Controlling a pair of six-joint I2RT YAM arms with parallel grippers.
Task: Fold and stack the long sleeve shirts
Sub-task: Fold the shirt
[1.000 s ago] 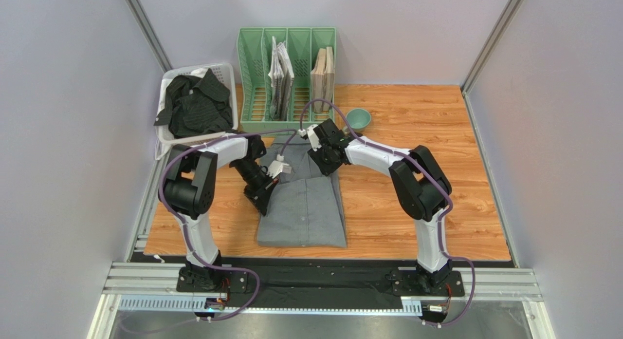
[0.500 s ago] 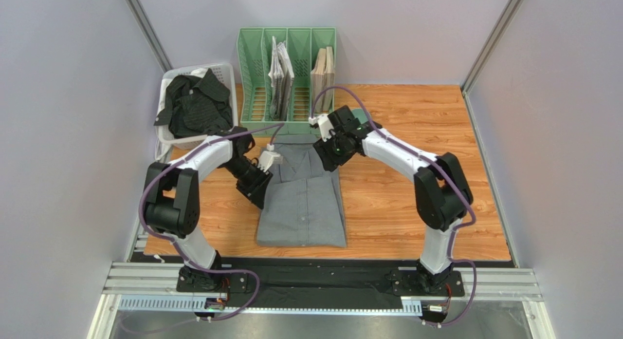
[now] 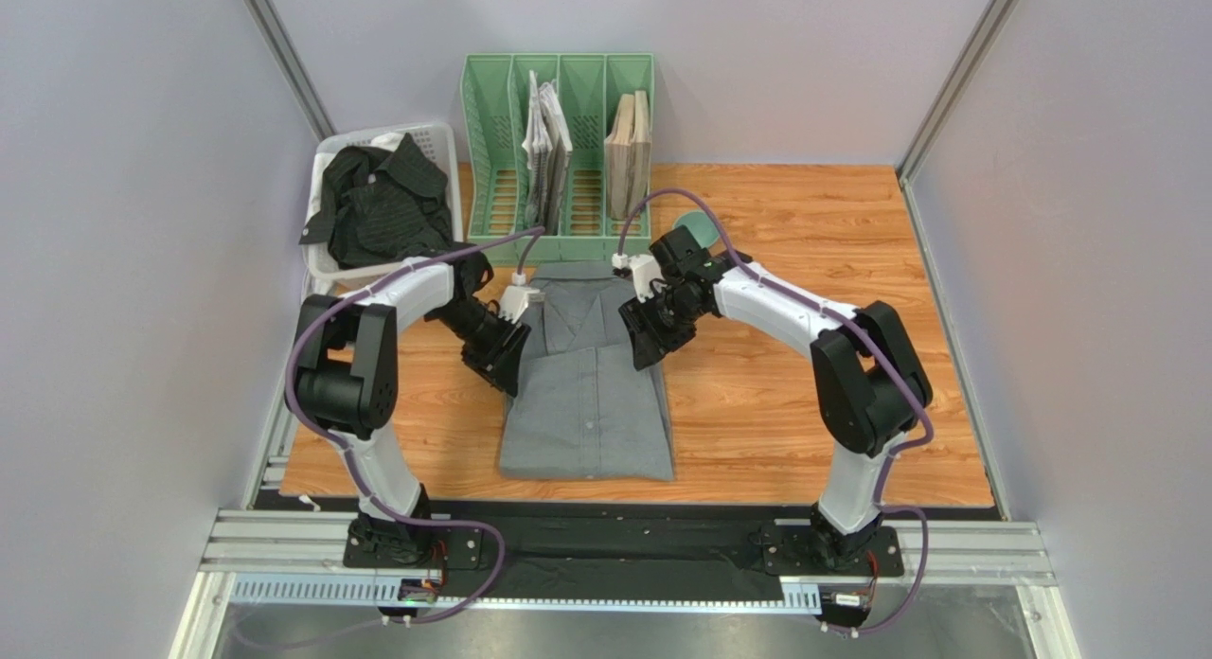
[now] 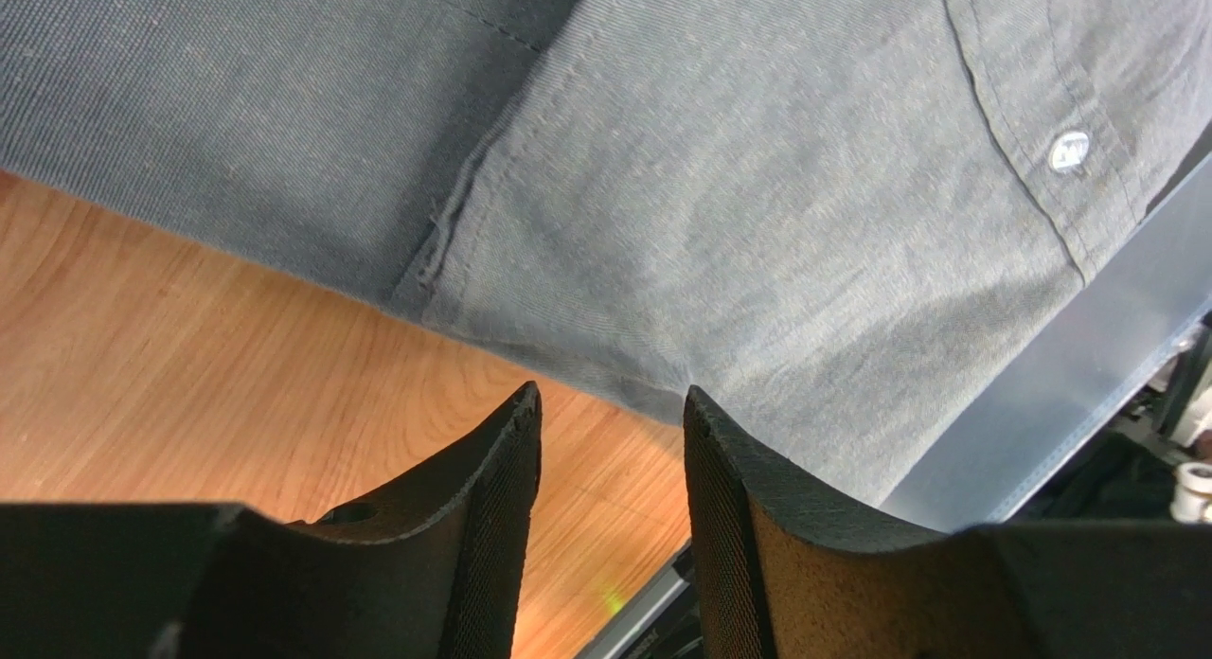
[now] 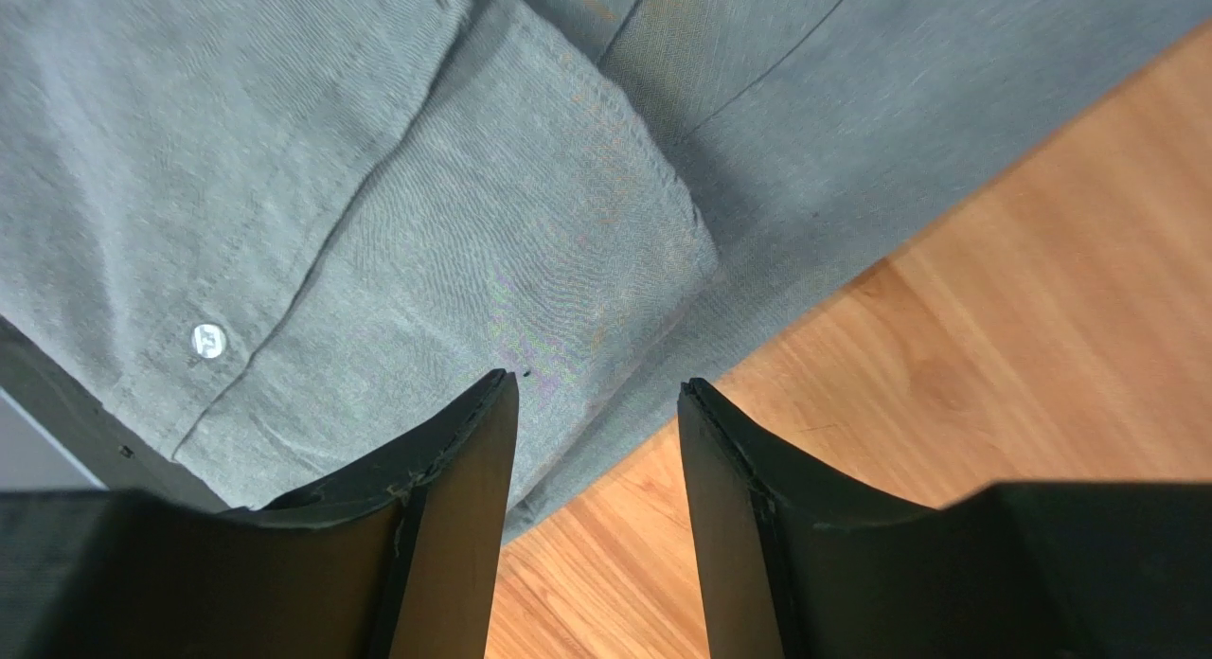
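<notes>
Just in front of the green file rack (image 3: 485, 134), on its near side, the grey shirt (image 3: 588, 389) is lying flat on the wooden table (image 3: 854, 290). It is folded into a long narrow panel, its collar end pointing toward the rack and its hem folded up toward the collar. To the left of the rack, the black shirt (image 3: 377, 205) is sitting bunched in a white basket (image 3: 447, 137), spilling a little over the rim. The left gripper (image 4: 612, 432) is hovering over the grey shirt's left edge, below the rack's left half. Its jaws are standing partly apart and gripping nothing, and through the gap bare wood and the cloth's folded edge are showing. The right gripper (image 5: 595, 404) is hanging over the shirt's opposite edge, below the rack's right half. It too is standing partly open and holding nothing (the fabric is lying beyond the fingertips rather than between them). Whether either set of fingertips is touching the cloth cannot be told. One small pale button (image 4: 1069, 151) is showing on the placket in the left wrist view, and the same one is showing in the right wrist view. Inside the rack, papers (image 3: 544, 127) and flat brown items are standing upright in the slots.
</notes>
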